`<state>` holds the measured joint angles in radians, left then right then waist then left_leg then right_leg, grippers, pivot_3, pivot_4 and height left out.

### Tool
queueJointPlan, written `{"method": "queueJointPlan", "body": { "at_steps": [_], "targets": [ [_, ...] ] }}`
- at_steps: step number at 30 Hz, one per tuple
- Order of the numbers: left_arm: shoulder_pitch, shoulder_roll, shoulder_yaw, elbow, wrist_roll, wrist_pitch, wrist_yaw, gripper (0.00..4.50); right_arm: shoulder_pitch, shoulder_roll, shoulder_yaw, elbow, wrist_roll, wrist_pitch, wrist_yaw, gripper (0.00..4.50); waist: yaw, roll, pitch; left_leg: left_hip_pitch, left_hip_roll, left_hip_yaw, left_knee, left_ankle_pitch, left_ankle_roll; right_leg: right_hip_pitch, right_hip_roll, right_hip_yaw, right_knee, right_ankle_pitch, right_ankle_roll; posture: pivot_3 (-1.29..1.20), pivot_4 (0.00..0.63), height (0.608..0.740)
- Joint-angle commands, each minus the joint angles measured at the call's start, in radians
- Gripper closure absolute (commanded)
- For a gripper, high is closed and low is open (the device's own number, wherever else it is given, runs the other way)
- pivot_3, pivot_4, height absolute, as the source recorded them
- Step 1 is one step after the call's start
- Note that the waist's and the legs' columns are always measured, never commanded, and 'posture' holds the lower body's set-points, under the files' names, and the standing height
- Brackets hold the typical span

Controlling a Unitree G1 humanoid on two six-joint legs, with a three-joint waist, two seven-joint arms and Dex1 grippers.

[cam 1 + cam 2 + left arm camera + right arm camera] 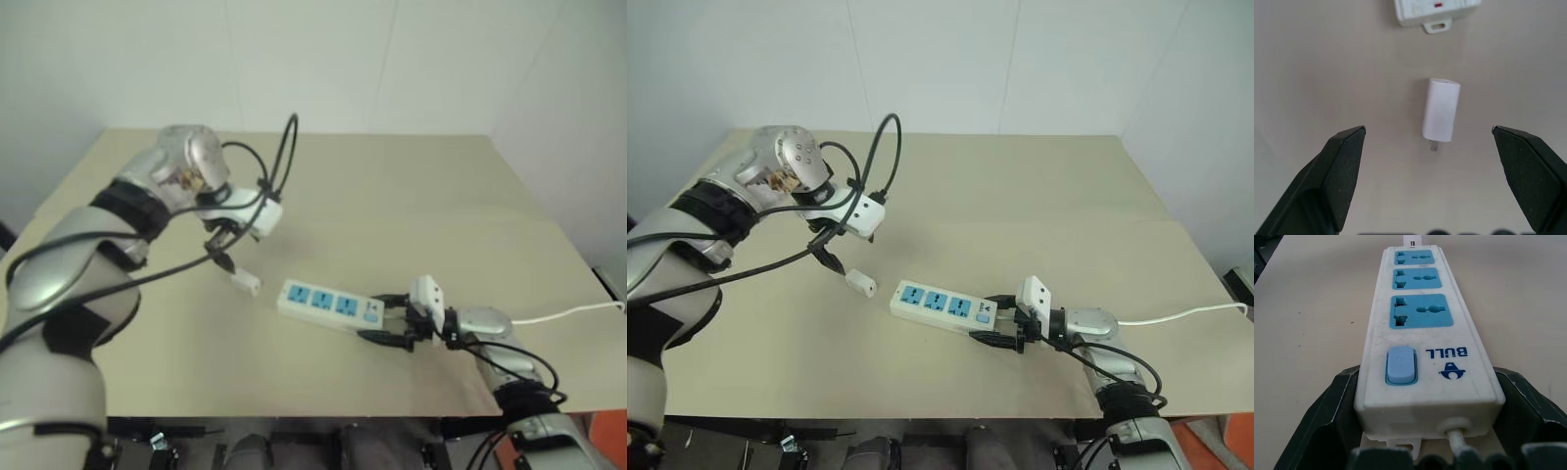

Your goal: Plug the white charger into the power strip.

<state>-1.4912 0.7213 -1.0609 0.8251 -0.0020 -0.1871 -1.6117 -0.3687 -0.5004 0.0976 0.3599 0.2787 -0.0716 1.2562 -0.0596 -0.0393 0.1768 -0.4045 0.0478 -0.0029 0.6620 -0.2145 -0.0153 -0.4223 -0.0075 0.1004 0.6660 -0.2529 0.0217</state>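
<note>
Beige table, matte, light wood tone, carrying 2 items.

Strip: white bar, 3 blue sockets, blue switch at its end; lies flat near the middle of the table, closer to the front edge, angled slightly. Thin white cord trails off toward the right edge.

Charger: small white block, lying on its side on the table just beside the strip's far end, apart from it; a metal prong shows in the left wrist view.

Left gripper: poised above the charger, pointing down, fingers spread wide, touching nothing.

Right gripper: level at the strip's switch end, fingers on either side of the bar, clasping its end.
</note>
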Motion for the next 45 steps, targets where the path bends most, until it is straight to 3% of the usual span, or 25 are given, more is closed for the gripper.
{"method": "queueJointPlan", "body": {
  "at_steps": [1, 10, 20, 31, 37, 45],
  "targets": [
    [-0.029, -0.007, -0.031, -0.013, -0.028, -0.016, -0.003, 0.00, 0.039, -0.008, 0.028, -0.008, -0.032, 0.020, -0.007, 1.08, 0.001, 0.000, 0.000, 0.000, 0.000, 0.000, 0.000, 0.000, 0.000, 0.000, 0.000, 0.000, 0.000, 0.000, 0.000, 0.00, 0.150, 0.740],
    [0.017, -0.002, -0.054, -0.087, -0.050, -0.013, -0.003, 0.00, 0.055, -0.002, 0.032, -0.038, -0.027, 0.034, -0.041, 1.08, 0.000, 0.000, 0.000, 0.000, 0.000, 0.000, 0.000, 0.000, 0.000, 0.000, 0.000, 0.000, 0.000, 0.000, 0.000, 0.00, 0.150, 0.740],
    [0.098, -0.013, -0.006, -0.112, 0.061, -0.049, -0.003, 0.00, 0.073, -0.001, 0.035, -0.056, -0.030, 0.040, -0.069, 1.08, 0.000, 0.000, 0.000, 0.001, 0.000, 0.000, 0.001, 0.000, 0.000, 0.001, 0.000, 0.000, 0.001, 0.000, 0.000, 0.00, 0.150, 0.740],
    [0.164, -0.096, 0.121, -0.074, 0.219, -0.124, -0.001, 0.00, 0.104, 0.003, 0.050, -0.095, -0.035, 0.056, -0.103, 1.08, 0.002, 0.000, 0.000, 0.001, 0.000, 0.000, 0.002, 0.000, 0.000, 0.001, 0.000, 0.000, 0.001, 0.000, 0.000, 0.00, 0.150, 0.740],
    [0.166, -0.117, 0.125, -0.066, 0.238, -0.161, -0.003, 0.00, 0.115, 0.002, 0.053, -0.110, -0.035, 0.062, -0.116, 1.08, 0.002, 0.000, 0.000, 0.001, 0.000, 0.000, 0.002, 0.000, 0.000, 0.001, 0.000, 0.000, 0.001, 0.000, 0.000, 0.00, 0.150, 0.740],
    [0.177, -0.163, 0.162, -0.020, 0.372, -0.251, 0.012, 0.00, 0.133, -0.002, 0.053, -0.132, -0.036, 0.076, -0.137, 1.08, 0.002, 0.000, 0.000, 0.001, 0.000, 0.000, 0.002, 0.000, 0.000, 0.001, 0.000, 0.000, 0.001, 0.000, 0.000, 0.00, 0.150, 0.740]
  ]
}}
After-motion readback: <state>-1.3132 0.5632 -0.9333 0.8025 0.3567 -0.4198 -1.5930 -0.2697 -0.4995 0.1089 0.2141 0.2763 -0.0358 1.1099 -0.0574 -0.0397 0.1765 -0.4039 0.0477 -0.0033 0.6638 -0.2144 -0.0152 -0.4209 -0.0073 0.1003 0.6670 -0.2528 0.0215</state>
